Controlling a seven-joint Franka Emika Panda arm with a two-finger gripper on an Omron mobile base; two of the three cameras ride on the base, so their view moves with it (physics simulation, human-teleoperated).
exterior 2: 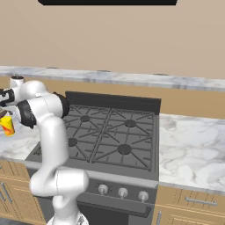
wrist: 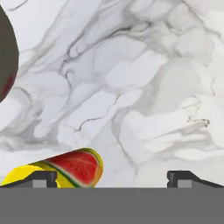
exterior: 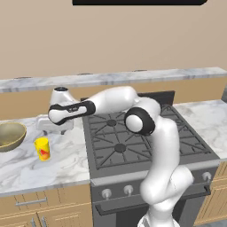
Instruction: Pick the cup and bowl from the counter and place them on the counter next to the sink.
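Observation:
The small yellow cup [exterior: 42,148] with a red mark stands upright on the white marble counter [exterior: 26,170], left of the stove. The wide olive-tan bowl [exterior: 9,135] sits further left at the picture's edge. My gripper [exterior: 54,128] hangs open just above and behind the cup, pointing down at the counter. In the hand view the cup [wrist: 65,169] lies at the bottom left by the left fingertip [wrist: 37,178], the gripper [wrist: 113,179] has nothing between its fingers, and the bowl's dark rim [wrist: 6,57] shows at the left edge. The sink is out of view.
A black gas stove [exterior: 133,133] with iron grates fills the middle, right of the cup. More marble counter [exterior 2: 193,149] lies right of the stove. A raised marble ledge [exterior: 111,79] runs along the back wall.

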